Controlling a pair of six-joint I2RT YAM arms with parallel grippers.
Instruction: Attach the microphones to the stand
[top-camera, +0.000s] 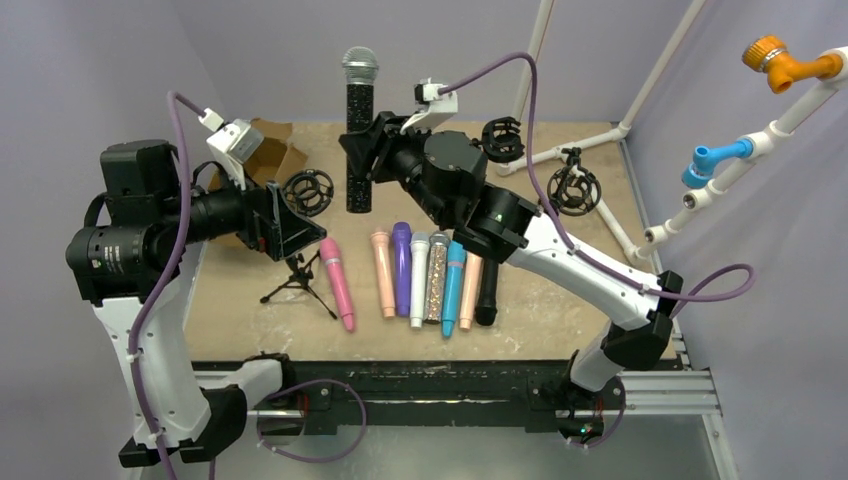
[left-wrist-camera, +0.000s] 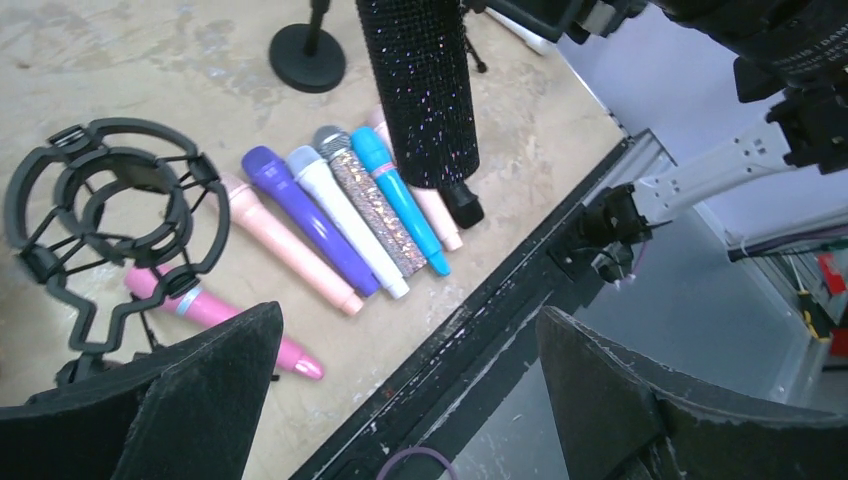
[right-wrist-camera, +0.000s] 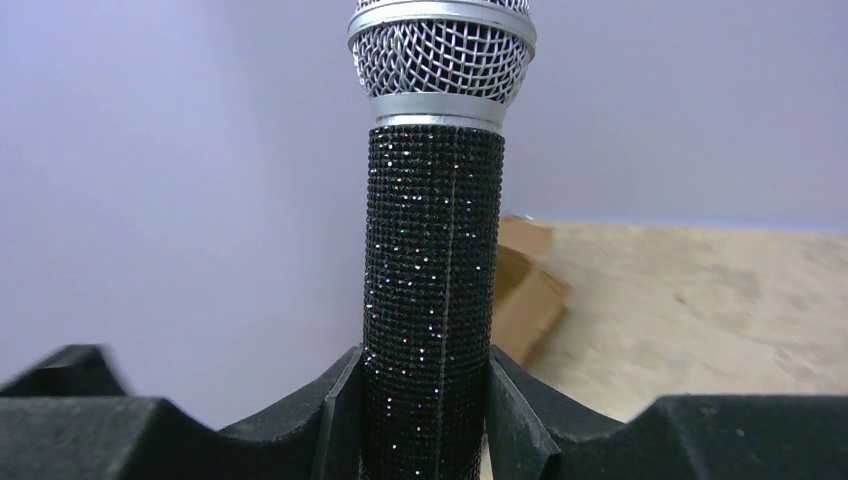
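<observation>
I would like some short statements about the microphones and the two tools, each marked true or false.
The right tool grips the black glitter microphone with the silver mesh head upright. True.
The left tool is shut on the pink plastic microphone. False: it is open, and that microphone lies on the wooden table.
The purple microphone lies between a peach microphone and a white microphone. True.
The black shock-mount ring on the small tripod holds a microphone. False: it is empty.

upright microphone (right-wrist-camera: 432, 300): black glitter, silver mesh head | table (top-camera: 240, 330): tan
</observation>
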